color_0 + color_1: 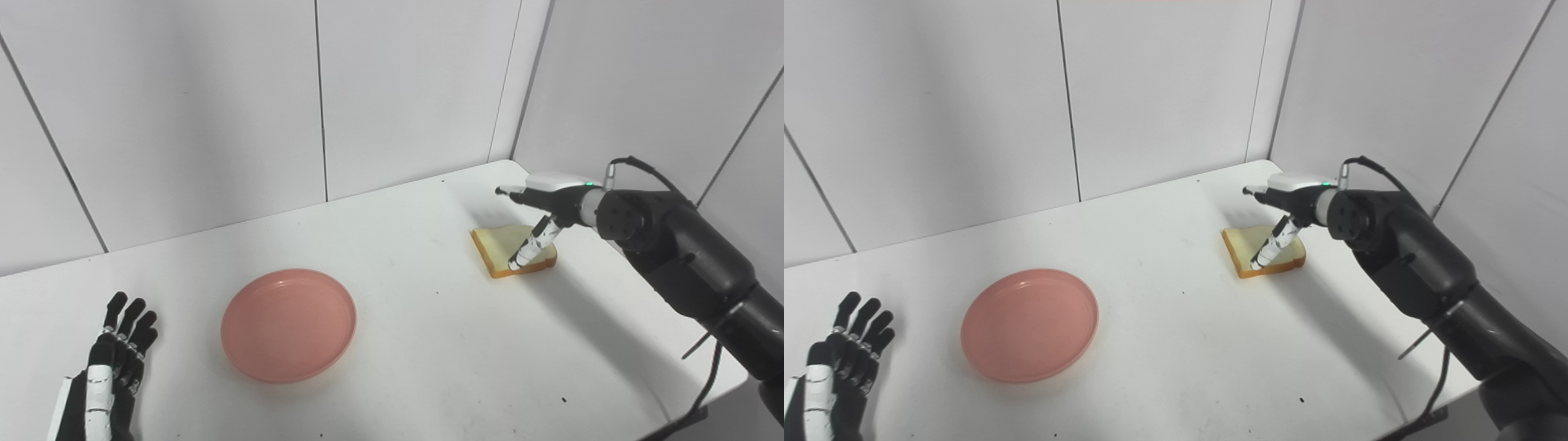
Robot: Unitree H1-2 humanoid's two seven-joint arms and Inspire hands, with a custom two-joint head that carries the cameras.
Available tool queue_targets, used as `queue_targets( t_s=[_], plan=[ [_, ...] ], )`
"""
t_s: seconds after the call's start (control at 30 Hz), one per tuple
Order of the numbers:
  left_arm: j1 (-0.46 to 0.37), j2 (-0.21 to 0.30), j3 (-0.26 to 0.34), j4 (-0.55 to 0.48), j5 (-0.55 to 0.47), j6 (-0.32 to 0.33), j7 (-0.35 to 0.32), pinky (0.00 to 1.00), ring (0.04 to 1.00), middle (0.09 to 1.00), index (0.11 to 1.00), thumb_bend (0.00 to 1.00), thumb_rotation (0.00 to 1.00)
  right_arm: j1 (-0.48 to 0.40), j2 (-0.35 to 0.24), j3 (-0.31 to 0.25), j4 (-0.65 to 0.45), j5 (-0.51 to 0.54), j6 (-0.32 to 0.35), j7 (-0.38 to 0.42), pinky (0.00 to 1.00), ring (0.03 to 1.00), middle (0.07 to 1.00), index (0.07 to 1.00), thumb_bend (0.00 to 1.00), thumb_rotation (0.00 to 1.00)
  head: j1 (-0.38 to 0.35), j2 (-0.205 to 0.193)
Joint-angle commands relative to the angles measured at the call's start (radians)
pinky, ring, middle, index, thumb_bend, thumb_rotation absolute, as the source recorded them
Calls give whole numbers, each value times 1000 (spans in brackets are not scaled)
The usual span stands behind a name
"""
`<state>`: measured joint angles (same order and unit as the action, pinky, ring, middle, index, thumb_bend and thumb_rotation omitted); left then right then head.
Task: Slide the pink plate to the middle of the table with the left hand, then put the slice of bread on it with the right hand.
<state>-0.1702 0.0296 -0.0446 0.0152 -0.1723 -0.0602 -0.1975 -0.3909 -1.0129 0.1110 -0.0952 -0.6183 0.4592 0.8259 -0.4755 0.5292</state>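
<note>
The surface carries my plate left of its middle, apart from my left hand, which rests released at the near left corner, fingers spread and holding nothing. So I judge the bread step is in hand. The bread lies flat toward the far right corner. My right hand hangs over it, fingers apart, one reaching down to the slice's top, nothing grasped. Next I need to close on the slice and lift. The right eye view shows less of my left hand; the left eye view cuts off more of my right arm.
</note>
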Motion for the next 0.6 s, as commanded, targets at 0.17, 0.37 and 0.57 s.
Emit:
queue_targets(
  t_s=[0.17,0.37,0.57],
  plan=[
    [-9,8,5,-59,-16,12,-5,941,937,957,942,703,927,-65,-39,50,54,-62,-75,-56,770,954,1000,1000,1000,456,3,8],
    [1,10,1,-79,-9,28,-8,956,950,970,959,713,938,-111,-17,115,138,-111,-112,-72,877,1000,1000,1000,1000,428,10,17],
    [8,6,4,-98,-11,45,-1,941,946,967,957,714,917,-138,-6,143,177,-132,-131,-93,925,1000,1000,1000,1000,436,12,23]
  ],
)
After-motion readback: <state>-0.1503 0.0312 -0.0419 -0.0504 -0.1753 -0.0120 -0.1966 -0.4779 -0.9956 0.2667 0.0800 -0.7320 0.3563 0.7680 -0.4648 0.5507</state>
